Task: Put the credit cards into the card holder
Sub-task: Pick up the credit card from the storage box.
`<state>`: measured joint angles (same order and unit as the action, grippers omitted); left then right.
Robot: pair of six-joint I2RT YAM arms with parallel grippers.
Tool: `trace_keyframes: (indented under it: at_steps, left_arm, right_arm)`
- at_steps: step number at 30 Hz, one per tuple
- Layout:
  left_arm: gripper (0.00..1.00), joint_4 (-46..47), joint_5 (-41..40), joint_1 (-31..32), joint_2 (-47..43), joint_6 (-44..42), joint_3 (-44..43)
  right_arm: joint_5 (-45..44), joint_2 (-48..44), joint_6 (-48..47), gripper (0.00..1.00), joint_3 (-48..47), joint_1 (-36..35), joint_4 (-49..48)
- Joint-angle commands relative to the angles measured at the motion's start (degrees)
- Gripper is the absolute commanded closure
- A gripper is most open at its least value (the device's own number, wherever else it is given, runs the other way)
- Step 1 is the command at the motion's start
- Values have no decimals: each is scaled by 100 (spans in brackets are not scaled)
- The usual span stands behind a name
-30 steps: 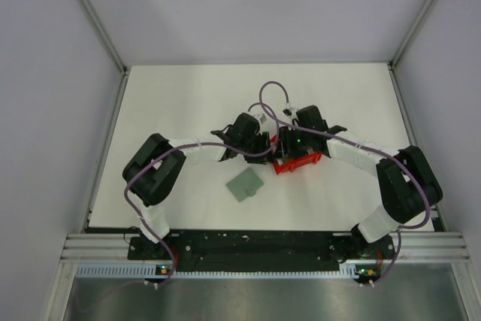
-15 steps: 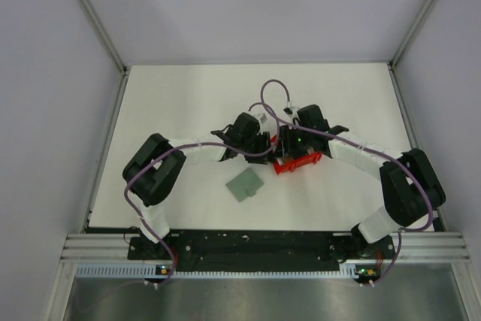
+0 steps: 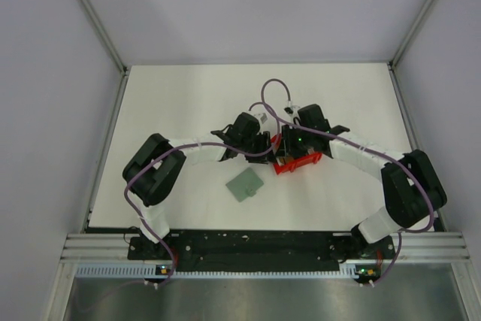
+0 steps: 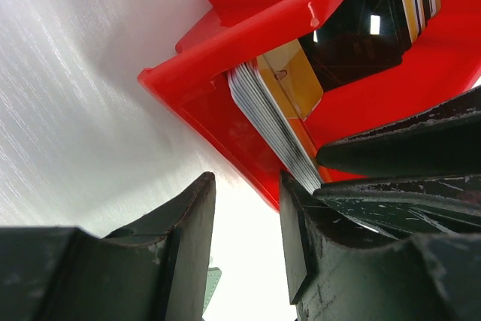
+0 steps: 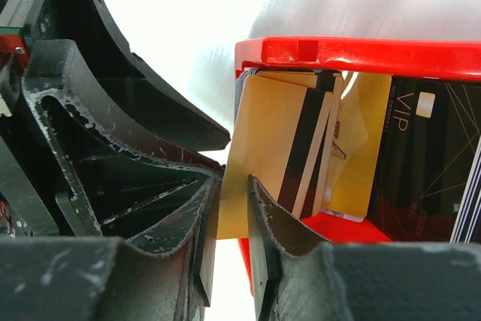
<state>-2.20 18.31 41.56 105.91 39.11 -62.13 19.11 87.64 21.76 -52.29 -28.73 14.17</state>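
Tan plastic now shows as a small sliver at the near-left end of the red bin [image 3: 299, 163] from above, where 1 second ago only red and black were visible. The right arm's elbow has also drifted slightly outward, so I judge a card is starting to come free. Up close, the right gripper [image 5: 233, 234] is pinched almost closed on the lower edge of 1 tan card [image 5: 259, 133], glossy and thin with a black stripe. The other credit cards [image 4: 270, 110] stand on edge in the bin as a tight, pale-edged stack beside a shiny dark card [image 5: 428, 163]. The left gripper [image 4: 246, 246] sits at the bin's corner with its scuffed black fingers a little apart, clamping nothing I can see. The card holder [image 3: 244, 184], flat, matte grey-green and folded shut, lies on the white table [image 3: 188, 103], near the bin but not touching it.
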Motion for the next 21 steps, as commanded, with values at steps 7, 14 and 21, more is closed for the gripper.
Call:
trace_keyframes:
  at_steps: [7, 14, 21]
  left_arm:
    - [56, 343, 50, 10, -185, 35, -45]
    - [56, 351, 50, 10, -176, 35, -54]
    - [56, 334, 59, 10, -167, 17, -63]
  right_arm:
    - [84, -352, -5, 90, -167, 139, -11]
    - [84, -387, -93, 100, -106, 368, 59]
    - [198, -239, -40, 47, -185, 386, 42]
